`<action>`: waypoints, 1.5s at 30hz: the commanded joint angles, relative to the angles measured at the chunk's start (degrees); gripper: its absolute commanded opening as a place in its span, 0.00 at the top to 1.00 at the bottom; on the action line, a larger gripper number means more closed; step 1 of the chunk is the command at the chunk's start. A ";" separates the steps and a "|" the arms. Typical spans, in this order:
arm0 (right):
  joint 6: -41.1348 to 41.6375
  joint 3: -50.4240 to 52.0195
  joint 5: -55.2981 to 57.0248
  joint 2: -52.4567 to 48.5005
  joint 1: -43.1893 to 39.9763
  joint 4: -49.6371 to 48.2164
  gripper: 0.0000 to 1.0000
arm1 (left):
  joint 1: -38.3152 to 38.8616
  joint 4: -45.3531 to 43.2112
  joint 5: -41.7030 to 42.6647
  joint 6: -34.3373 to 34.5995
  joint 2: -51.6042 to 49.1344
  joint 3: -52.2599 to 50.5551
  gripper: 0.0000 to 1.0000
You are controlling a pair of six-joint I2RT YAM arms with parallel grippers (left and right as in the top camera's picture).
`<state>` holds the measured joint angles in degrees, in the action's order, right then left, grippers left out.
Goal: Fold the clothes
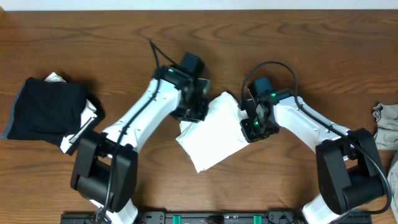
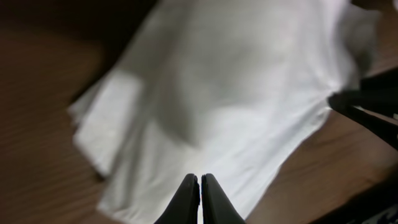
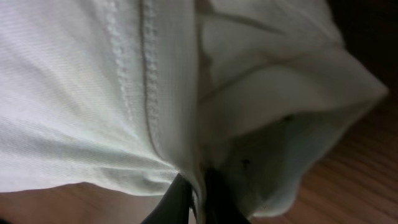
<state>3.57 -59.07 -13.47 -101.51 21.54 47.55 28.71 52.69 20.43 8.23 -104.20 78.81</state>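
Observation:
A white T-shirt lies partly folded on the middle of the wooden table. My left gripper is over its left upper edge. In the left wrist view its jaws are pressed together above the white cloth, and nothing shows between them. My right gripper is at the shirt's right edge. In the right wrist view its jaws are shut on a bunched fold of the white shirt, near a stitched hem. A grey-beige garment lies at the far right edge.
A folded black garment lies on a white one at the left of the table. The right gripper's dark fingers show at the right of the left wrist view. Bare wood table surrounds the shirt.

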 commanded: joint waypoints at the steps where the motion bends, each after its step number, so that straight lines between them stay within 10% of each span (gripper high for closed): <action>1: -0.04 0.35 4.70 -0.07 -1.22 1.14 0.91 | 1.53 -0.57 0.79 -1.27 0.04 -1.62 0.94; 45: 4.72 0.35 25.70 -0.09 -3.23 -1.77 0.82 | 7.74 -10.75 -11.06 5.66 -16.00 -1.88 0.94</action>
<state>6.76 -59.07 9.13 -101.51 19.55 46.22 36.97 41.60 15.90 13.13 -116.16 77.76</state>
